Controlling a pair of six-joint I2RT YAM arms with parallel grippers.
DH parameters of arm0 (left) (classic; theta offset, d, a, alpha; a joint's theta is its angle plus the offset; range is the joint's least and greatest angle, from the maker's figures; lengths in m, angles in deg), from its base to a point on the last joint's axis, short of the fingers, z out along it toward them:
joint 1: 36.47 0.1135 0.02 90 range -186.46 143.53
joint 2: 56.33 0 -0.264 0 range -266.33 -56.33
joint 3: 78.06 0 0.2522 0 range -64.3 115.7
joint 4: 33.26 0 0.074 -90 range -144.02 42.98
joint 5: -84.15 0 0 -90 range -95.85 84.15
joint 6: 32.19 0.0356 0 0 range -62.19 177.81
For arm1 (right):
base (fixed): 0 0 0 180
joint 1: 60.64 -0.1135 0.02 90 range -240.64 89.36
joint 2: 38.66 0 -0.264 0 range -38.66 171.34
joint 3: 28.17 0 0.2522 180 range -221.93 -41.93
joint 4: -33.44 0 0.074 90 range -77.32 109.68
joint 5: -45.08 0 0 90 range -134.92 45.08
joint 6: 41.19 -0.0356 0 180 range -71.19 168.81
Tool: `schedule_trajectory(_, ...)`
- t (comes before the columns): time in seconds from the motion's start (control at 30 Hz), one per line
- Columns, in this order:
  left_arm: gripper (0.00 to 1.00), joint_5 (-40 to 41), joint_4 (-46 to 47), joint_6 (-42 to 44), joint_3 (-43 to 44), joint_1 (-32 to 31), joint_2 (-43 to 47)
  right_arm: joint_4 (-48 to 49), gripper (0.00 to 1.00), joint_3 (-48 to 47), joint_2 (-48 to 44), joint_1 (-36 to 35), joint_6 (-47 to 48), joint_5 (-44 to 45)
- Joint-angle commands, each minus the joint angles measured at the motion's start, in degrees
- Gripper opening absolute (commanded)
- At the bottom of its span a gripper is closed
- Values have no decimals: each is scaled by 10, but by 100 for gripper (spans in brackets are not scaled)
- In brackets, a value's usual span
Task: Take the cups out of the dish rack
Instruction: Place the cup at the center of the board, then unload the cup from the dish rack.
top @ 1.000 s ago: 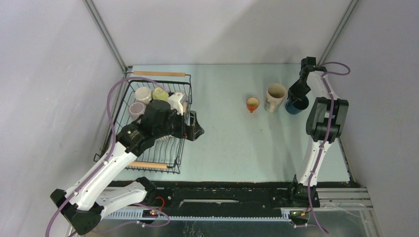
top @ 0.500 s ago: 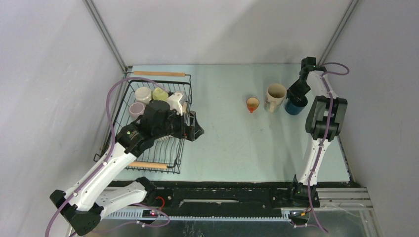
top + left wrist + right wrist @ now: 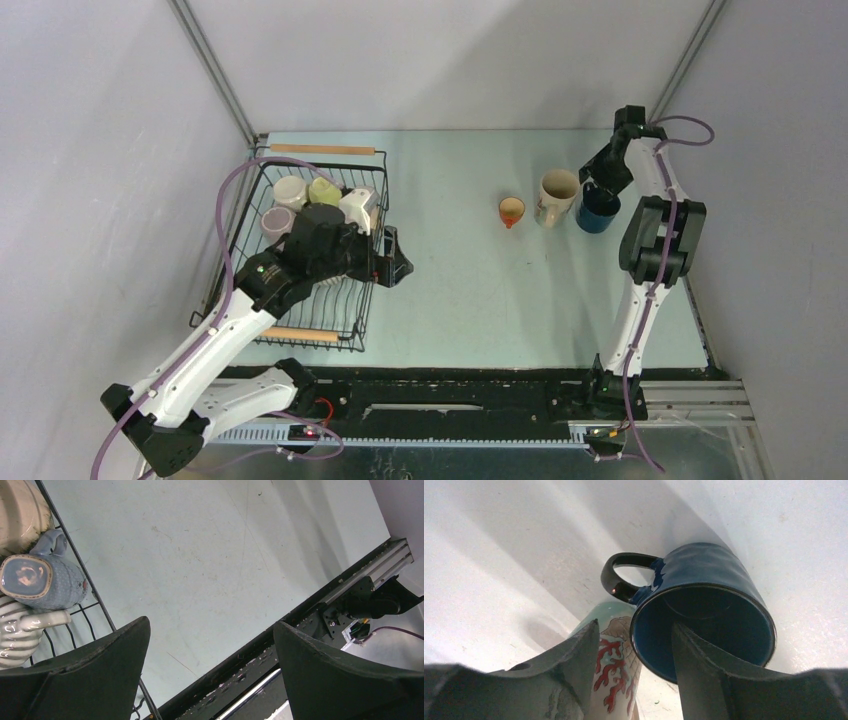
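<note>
The black wire dish rack (image 3: 335, 305) stands at the left. Several cups sit in its far half, among them a cream one (image 3: 289, 190), a yellow-green one (image 3: 324, 189) and a white one (image 3: 357, 207). My left gripper (image 3: 392, 258) hangs open and empty over the rack's right edge. The left wrist view shows a grey-blue cup (image 3: 45, 580) and a ribbed cream cup (image 3: 17, 635) behind the rack wire. At the far right a dark blue cup (image 3: 598, 208) stands upright on the table. My right gripper (image 3: 634, 627) is open astride its rim, one finger over the inside, neither touching.
A tall cream mug with a red coral pattern (image 3: 557, 196) stands just left of the blue cup, almost touching it. A small orange cup (image 3: 511, 210) is further left. The rack has wooden rod handles at its far (image 3: 322, 149) and near ends.
My right gripper has opened and let go of the dark blue cup's rim, lifting slightly toward the back. The cup stays on the table. The left arm has not moved.
</note>
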Motion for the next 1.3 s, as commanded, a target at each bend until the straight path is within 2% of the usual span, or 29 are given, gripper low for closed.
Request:
schedule_trajectory(0.0,100,0,5,12,4,-4,11,-25,64,-30,-74,3,0,27)
schedule_trajectory(0.2,100,5,8,9,13,-4,6,-39,68,-11,-155,2,17,70)
schedule_trajectory(0.57,100,62,12,-14,44,-3,-3,7,77,109,-345,-28,48,66)
schedule_trajectory(0.8,100,154,-12,-23,63,-3,4,54,99,220,-456,-84,58,40)
schedule_trajectory(1.1,100,290,-70,-70,70,17,18,88,100,295,-539,-193,67,41)
schedule_trajectory(1.17,100,303,-82,-83,71,31,15,93,100,308,-550,-206,65,43)
schedule_trajectory(1.27,100,282,-89,-93,70,68,5,94,100,319,-557,-222,64,42)
